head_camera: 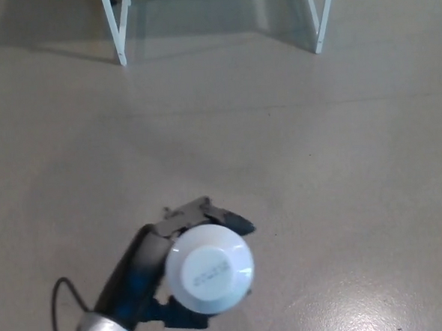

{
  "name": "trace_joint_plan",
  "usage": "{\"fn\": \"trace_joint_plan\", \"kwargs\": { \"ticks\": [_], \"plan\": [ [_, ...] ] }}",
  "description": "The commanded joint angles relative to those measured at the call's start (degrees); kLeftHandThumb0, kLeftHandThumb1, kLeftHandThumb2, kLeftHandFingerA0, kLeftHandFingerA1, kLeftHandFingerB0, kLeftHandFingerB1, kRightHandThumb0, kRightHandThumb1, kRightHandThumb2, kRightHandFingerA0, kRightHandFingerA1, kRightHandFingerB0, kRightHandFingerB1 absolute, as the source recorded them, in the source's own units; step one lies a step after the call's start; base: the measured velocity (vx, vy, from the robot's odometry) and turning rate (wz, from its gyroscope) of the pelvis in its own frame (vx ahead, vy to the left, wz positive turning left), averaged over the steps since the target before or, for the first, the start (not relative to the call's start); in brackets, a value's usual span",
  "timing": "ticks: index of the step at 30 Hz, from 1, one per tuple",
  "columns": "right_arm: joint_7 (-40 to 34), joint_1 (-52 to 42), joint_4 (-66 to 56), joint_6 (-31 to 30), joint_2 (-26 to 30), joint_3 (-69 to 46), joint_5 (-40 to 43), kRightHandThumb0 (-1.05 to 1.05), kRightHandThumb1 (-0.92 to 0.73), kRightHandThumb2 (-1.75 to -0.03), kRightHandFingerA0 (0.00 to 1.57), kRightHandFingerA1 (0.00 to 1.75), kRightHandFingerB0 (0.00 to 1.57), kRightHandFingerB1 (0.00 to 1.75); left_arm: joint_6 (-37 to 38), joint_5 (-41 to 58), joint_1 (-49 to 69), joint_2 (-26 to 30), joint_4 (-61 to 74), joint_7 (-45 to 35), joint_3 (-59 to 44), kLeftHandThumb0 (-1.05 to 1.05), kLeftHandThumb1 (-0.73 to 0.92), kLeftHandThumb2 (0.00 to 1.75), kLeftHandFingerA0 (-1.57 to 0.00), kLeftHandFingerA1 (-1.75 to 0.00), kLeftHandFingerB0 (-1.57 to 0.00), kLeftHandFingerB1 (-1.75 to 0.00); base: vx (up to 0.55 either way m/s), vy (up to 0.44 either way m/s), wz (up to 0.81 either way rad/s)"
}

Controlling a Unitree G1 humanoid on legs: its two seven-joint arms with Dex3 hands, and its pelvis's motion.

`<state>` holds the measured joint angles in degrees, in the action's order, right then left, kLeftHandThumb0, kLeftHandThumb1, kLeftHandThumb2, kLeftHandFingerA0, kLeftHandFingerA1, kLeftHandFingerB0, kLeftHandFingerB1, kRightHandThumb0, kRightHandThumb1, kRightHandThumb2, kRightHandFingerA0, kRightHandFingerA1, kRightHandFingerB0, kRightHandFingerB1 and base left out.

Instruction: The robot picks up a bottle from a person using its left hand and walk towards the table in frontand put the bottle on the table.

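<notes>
A white-capped bottle (209, 269) stands upright in my left hand (156, 271), seen from straight above so its round cap hides the body. My black fingers (209, 215) wrap around it from the left and behind. My left forearm comes in from the bottom left corner. The table's white legs (119, 29) stand at the top of the head view, well ahead of the bottle. My right hand's fingertips show at the bottom right edge.
Grey polished floor (319, 167) fills the view between me and the table. A second white table leg (321, 17) stands at the top right. A glare patch lies on the floor at the bottom right.
</notes>
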<state>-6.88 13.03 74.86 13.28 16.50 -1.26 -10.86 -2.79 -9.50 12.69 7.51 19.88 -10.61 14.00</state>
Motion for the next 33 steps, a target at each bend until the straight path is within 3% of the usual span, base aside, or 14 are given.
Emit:
{"fn": "trace_joint_plan", "kwargs": {
  "ticks": [1,5,10,16,17,18,19,20,25,26,33],
  "plan": [
    [0.2,0.1,0.2,-0.3,1.5,0.0,0.0,-0.53,-0.53,-0.85,0.66,0.63,0.43,0.53,1.3,3.2,0.1,1.4,0.6,-0.3,-4.9,-0.1,0.8,0.66,-0.94,-1.38,-0.72,-0.98,0.0,0.0,0.0],
    [0.3,0.2,0.4,-0.5,1.6,0.2,-0.2,-0.53,-0.53,-0.85,0.68,0.64,0.43,0.53,-0.3,8.8,0.3,0.9,-0.7,-0.9,-11.8,-0.09,0.81,0.66,-0.87,-1.46,-0.76,-0.96,0.0,0.0,0.0],
    [0.4,0.2,0.4,-0.9,1.7,0.5,-0.3,-0.54,-0.53,-0.85,0.67,0.63,0.42,0.52,1.5,12.2,1.9,0.9,-3.7,-1.9,-17.0,-0.11,0.82,0.64,-1.0,-1.3,-0.79,-0.89,0.0,0.0,0.0],
    [0.4,-0.1,0.4,-0.6,1.6,0.4,0.1,-0.54,-0.53,-0.85,0.67,0.63,0.43,0.52,2.2,14.2,3.0,0.6,-5.9,-2.7,-20.7,-0.14,0.8,0.64,-0.98,-1.31,-0.8,-0.82,0.02,0.05,0.07],
    [0.4,-0.1,0.3,-0.6,1.6,0.5,0.0,-0.48,-0.65,-0.6,0.72,0.51,0.48,0.39,2.2,14.3,3.2,0.6,-6.0,-2.8,-21.1,-0.15,0.79,0.64,-0.99,-1.3,-0.79,-0.83,0.09,0.172,-0.15],
    [0.4,-0.2,0.3,-0.6,1.6,0.5,0.1,-0.52,-0.53,-0.85,0.63,0.62,0.42,0.51,2.6,14.4,3.4,0.7,-6.4,-3.1,-21.4,-0.15,0.79,0.64,-0.99,-1.28,-0.8,-0.83,0.12,0.254,-0.24],
    [0.5,-0.3,0.3,-0.6,1.5,0.4,0.1,-0.52,-0.53,-0.85,0.63,0.62,0.42,0.51,3.2,14.5,3.5,0.8,-6.9,-3.3,-21.7,-0.15,0.79,0.64,-0.99,-1.28,-0.8,-0.83,0.15,0.297,-0.21],
    [0.5,-0.3,0.3,-0.6,1.5,0.4,0.2,-0.48,-0.65,-0.6,0.7,0.5,0.48,0.39,3.9,14.0,3.6,1.0,-7.4,-3.2,-21.8,-0.15,0.79,0.64,-0.99,-1.28,-0.8,-0.83,0.16,0.302,-0.24],
    [0.6,-0.2,0.3,-0.9,1.4,0.2,0.4,-0.47,-0.65,-0.6,0.69,0.5,0.48,0.39,4.8,12.9,3.3,1.6,-8.1,-2.7,-21.9,-0.16,0.77,0.65,-0.98,-1.33,-0.83,-0.82,0.28,0.358,-0.15],
    [0.7,-0.3,0.3,-0.9,1.4,0.2,0.4,-0.52,-0.53,-0.85,0.61,0.61,0.42,0.52,4.0,12.6,3.3,1.5,-7.6,-2.4,-21.7,-0.15,0.77,0.65,-0.99,-1.32,-0.82,-0.82,0.23,0.156,0.16],
    [0.8,-0.1,0.3,-1.0,1.5,0.2,0.4,-0.52,-0.53,-0.84,0.64,0.62,0.41,0.51,1.5,13.5,3.1,1.4,-6.4,-2.6,-21.2,-0.14,0.78,0.65,-0.97,-1.35,-0.82,-0.84,0.24,-0.049,0.08]
  ]
}}
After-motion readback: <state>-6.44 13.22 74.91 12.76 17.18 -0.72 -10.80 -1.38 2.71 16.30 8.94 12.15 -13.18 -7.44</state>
